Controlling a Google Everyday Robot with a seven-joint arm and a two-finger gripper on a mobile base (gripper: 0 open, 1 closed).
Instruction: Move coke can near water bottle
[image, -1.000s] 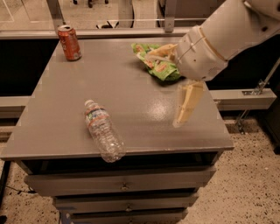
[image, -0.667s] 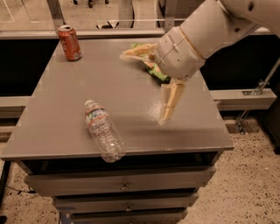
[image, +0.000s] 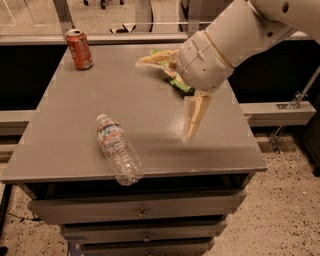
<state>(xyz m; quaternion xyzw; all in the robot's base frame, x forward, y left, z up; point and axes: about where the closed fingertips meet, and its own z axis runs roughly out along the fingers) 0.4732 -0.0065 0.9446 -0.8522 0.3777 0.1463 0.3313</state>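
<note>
The can (image: 80, 49) stands upright at the far left corner of the table (image: 75, 110), in the same spot as a second ago. The bottle (image: 119, 150) lies on its side near the front edge, cap toward the back and base just over the lip, and it too has not shifted; the two are well apart, with bare grey tabletop between them. Right of the bottle, the gripper (image: 163, 100) hangs above the middle-right of the table, released and holding nothing, its fingers splayed wide: one finger (image: 195, 117) points down with its tip well above the surface, the other reaches left at the height of the wrist. A second ago the gripper was farther right, over the table's right edge; since then it has swung left, and in the last stretch it has hardly moved. Behind it a green bag (image: 180, 86) lies at the back of the table, partly hidden by the white arm (image: 235, 35), which comes in from the upper right.
</note>
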